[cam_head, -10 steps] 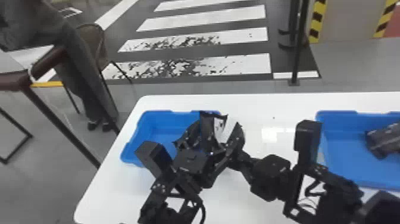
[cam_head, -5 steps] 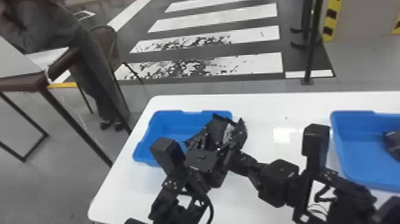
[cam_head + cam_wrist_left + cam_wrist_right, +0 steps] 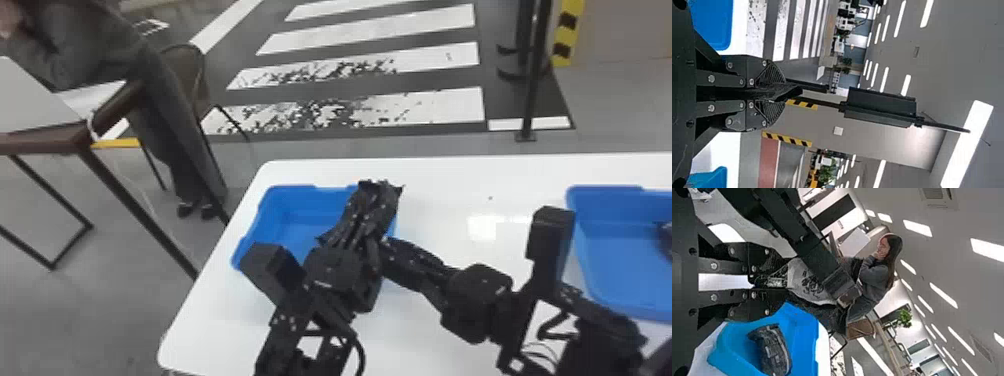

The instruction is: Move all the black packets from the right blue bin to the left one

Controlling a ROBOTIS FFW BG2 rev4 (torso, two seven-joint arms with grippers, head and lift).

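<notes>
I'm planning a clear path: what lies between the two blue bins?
In the head view, white tabletop with a small dark speck lies between the left bin and the right bin; the right arm hangs over its nearer part.

We see one crinkled black packet, grey-white on one face, held up over the right side of the open left blue bin. A second black packet, with a pale stripe, lies inside that bin. In the right blue bin we see part of a third dark packet.
</notes>
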